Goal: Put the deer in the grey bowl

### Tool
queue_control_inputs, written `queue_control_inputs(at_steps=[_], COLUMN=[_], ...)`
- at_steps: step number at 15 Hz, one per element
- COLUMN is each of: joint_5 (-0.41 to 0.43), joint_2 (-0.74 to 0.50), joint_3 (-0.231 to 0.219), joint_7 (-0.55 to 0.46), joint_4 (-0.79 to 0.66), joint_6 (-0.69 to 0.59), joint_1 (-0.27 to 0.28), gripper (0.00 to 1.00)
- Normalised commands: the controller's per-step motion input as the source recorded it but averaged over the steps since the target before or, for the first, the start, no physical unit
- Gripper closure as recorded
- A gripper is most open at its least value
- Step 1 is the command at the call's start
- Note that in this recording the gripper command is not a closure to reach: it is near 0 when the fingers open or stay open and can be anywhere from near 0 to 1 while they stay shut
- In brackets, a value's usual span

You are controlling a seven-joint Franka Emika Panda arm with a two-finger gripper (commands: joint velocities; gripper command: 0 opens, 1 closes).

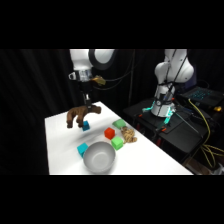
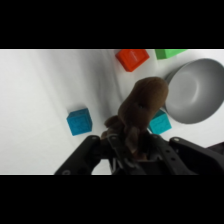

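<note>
above the far left part of the counter (image 1: 60, 150), in the side view, the gripper (image 1: 88, 107) hangs with its jaws closed on the deer (image 1: 77, 116), which is lifted clear of the surface with its legs dangling; holding it by the back lets the soft body hang free for a carry to the grey bowl (image 1: 99, 156), which sits empty at the near edge, well apart. counted here: one deer, one bowl, two blue blocks (image 1: 82, 149), two green blocks (image 1: 118, 144), one red block (image 1: 109, 133), and one light tan plush (image 1: 129, 135) to the right. in the wrist view the deer (image 2: 142, 106) fills the middle, pinched by the jaws at the bottom, with the bowl (image 2: 197, 97) at the right, so the drop is not yet lined up, i judge. two blue blocks (image 2: 79, 121), one red block (image 2: 132, 58) and one green block (image 2: 167, 52) show.
</note>
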Motion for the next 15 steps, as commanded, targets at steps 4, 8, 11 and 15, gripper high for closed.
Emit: queue_control_inputs(at_steps=[4,8,11,15], joint_5=[-0.14,-0.184,-0.192,-0.169], joint_2=[-0.12,0.0,0.11,0.2], joint_3=[0.106,0.119,0.058,-0.016], joint_7=[0.13,0.1,0.02,-0.03], joint_4=[0.15,0.1,0.1,0.1], joint_6=[-0.21,-0.15,-0.09,-0.02], joint_1=[0.227,0.197,0.107,0.013], gripper=[0.55,0.55,0.55,0.56])
